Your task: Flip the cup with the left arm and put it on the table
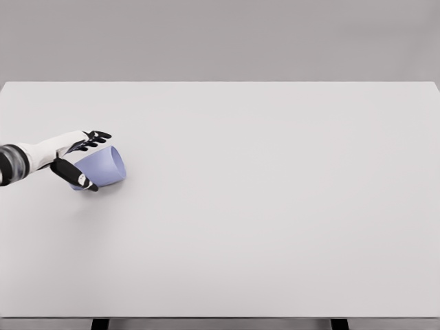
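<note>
A pale lavender cup is tipped on its side at the left of the white table, its wide end facing right. My left hand reaches in from the left edge and is open around the cup: the dark fingers are held out past its far side and the thumb runs along its near side. The cup's base is hidden behind the hand. The cup rests on the table.
The table's far edge runs across the top of the view and its near edge along the bottom. Two dark table legs show below the front edge.
</note>
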You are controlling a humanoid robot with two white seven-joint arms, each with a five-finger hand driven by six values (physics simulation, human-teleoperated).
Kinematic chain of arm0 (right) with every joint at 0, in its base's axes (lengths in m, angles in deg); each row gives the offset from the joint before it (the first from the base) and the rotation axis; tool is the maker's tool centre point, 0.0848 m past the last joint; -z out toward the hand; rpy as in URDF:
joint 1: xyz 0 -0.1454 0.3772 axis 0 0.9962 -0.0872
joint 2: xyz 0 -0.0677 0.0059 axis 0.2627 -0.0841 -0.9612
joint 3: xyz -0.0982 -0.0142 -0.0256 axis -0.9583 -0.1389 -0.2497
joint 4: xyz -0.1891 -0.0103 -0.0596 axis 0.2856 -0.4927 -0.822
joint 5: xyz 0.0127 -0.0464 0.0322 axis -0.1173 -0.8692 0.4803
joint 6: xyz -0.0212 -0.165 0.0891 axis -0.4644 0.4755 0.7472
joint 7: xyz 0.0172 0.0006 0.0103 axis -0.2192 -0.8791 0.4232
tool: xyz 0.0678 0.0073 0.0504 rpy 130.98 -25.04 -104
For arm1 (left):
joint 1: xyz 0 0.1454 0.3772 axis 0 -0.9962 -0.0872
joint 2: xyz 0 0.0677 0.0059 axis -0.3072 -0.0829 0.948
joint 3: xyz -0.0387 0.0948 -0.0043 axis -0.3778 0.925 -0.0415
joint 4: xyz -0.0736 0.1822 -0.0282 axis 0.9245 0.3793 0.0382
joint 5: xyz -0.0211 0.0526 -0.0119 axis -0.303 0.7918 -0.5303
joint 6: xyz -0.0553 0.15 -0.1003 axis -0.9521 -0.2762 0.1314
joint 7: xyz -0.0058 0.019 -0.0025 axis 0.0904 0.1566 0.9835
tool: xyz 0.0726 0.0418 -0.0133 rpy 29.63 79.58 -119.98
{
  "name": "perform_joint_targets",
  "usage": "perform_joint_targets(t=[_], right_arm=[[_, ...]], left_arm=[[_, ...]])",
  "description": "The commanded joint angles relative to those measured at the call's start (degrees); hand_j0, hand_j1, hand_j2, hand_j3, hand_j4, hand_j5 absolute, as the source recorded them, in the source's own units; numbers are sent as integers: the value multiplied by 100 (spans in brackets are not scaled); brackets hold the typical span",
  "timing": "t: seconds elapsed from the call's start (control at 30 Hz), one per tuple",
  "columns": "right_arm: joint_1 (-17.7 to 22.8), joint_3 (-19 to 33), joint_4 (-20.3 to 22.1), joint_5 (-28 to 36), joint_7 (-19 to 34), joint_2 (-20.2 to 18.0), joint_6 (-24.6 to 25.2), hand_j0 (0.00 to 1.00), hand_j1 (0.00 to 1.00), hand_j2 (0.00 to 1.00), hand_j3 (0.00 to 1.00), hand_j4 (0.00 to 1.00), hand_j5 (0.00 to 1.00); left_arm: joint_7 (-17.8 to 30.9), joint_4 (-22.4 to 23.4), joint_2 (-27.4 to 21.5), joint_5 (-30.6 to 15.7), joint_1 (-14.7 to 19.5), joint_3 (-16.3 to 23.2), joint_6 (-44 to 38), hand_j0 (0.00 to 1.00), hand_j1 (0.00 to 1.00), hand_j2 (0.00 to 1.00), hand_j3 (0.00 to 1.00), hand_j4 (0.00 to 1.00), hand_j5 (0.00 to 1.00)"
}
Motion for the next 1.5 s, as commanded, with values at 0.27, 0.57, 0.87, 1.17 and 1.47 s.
perform_joint_targets(t=[0.27, 0.57, 0.87, 1.17, 1.47], right_arm=[[0, 0, 0, 1, 4, 0, 0, 100, 100, 100, 100, 100, 100], [0, 0, 0, 1, 4, 0, 0, 100, 100, 100, 100, 100, 100], [0, 0, 0, 1, -4, 0, 0, 100, 100, 100, 100, 100, 100], [0, 0, 0, 1, 4, 0, 0, 100, 100, 100, 100, 100, 100], [0, 0, 0, 1, 4, 0, 0, 100, 100, 100, 100, 100, 100]], left_arm=[[-1, 24, 187, 371, 35, 77, 11, 100, 100, 100, 100, 100, 100], [-1, 33, 319, 573, 35, 174, 11, 100, 100, 100, 100, 100, 100], [-1, 112, 328, 582, 35, 200, 11, 99, 99, 99, 99, 99, 99], [-1, 208, 337, 617, 44, 200, 11, 96, 96, 96, 96, 96, 96], [-1, 314, 346, 617, 88, 200, 2, 89, 89, 89, 89, 89, 89]])
